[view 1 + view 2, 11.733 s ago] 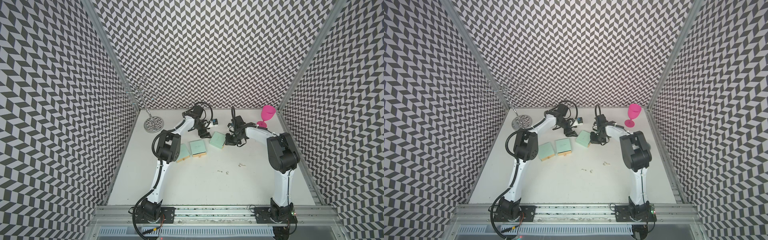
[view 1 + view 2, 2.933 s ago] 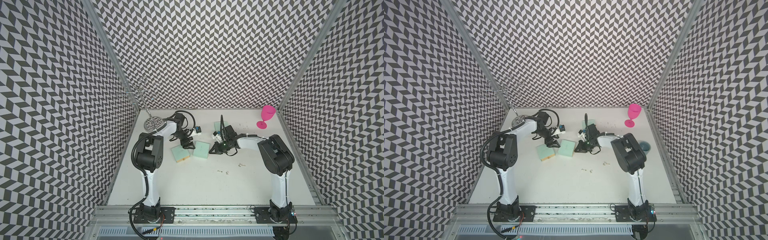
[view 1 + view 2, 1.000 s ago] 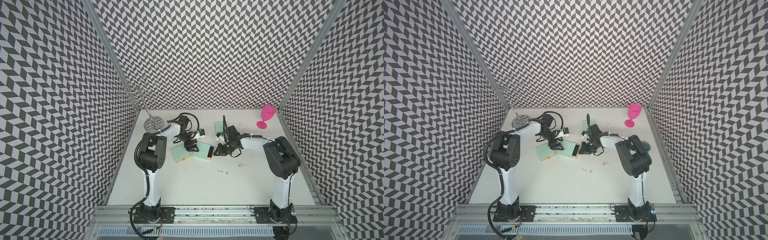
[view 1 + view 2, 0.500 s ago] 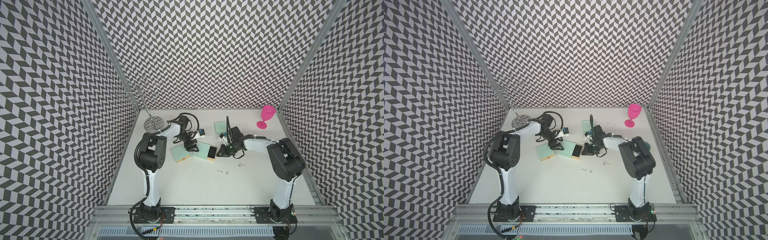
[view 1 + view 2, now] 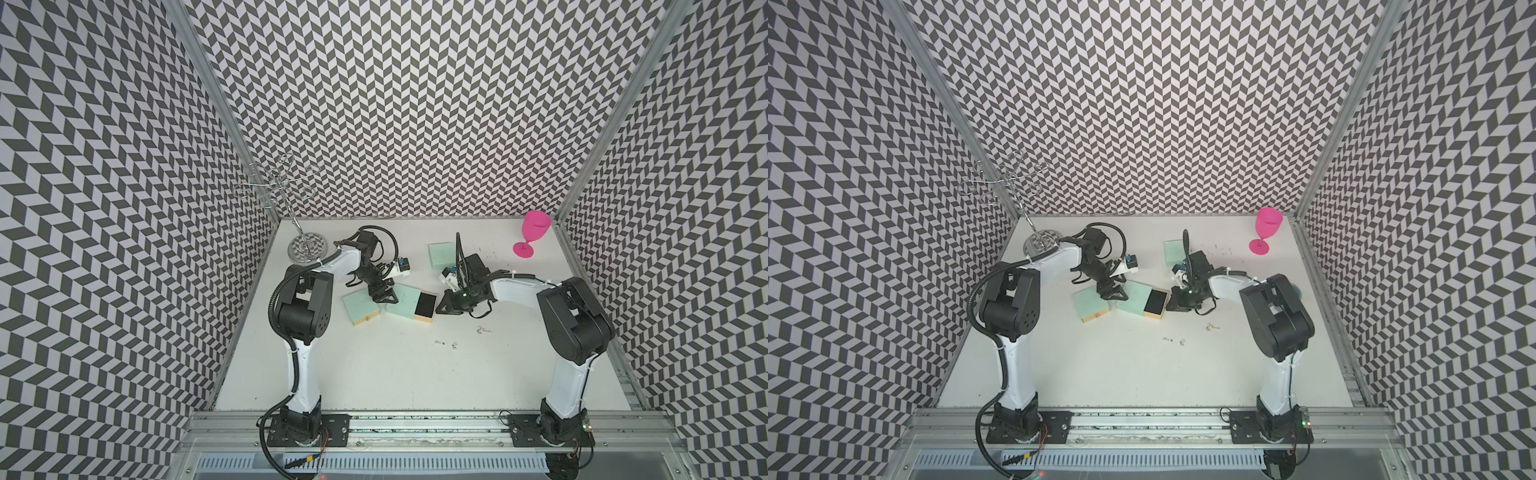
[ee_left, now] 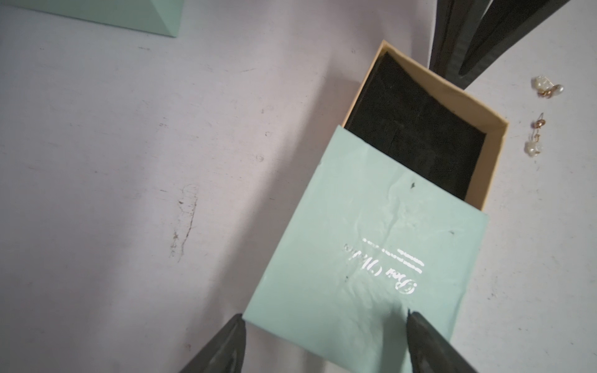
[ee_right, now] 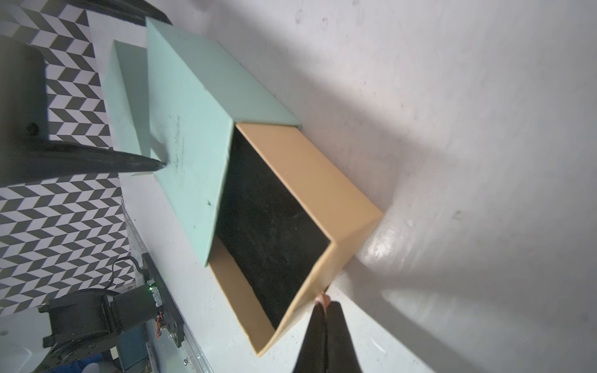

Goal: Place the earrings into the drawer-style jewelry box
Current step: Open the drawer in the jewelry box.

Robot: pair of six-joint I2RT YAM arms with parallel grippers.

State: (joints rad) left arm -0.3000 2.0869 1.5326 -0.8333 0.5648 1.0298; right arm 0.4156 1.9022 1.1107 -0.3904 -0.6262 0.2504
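On the worktop (image 5: 374, 374) this looks like the open-the-drawer step, nearly done. The middle box (image 5: 401, 300) sits with a second box (image 5: 360, 306) just beside it on the left arm's side. Its drawer (image 5: 425, 305) is slid roughly halfway out toward the right arm, black lining showing, nothing in it.

Left pincer (image 6: 324, 316) is spread apart, tips down at the mint sleeve to pin it rather than grip it. Right pincer (image 7: 324, 311) is pinched together on the little tab (image 7: 323, 297) at the drawer's end wall.

Earrings (image 5: 482, 330) lie loose on the worktop in two bunches, near the drawer's open end, toward the front.

Next move, my guess: drop the tab, pick an earring, release it over the lining. There's lots of bare room out front. The back side is more crowded, so come in from the front right.
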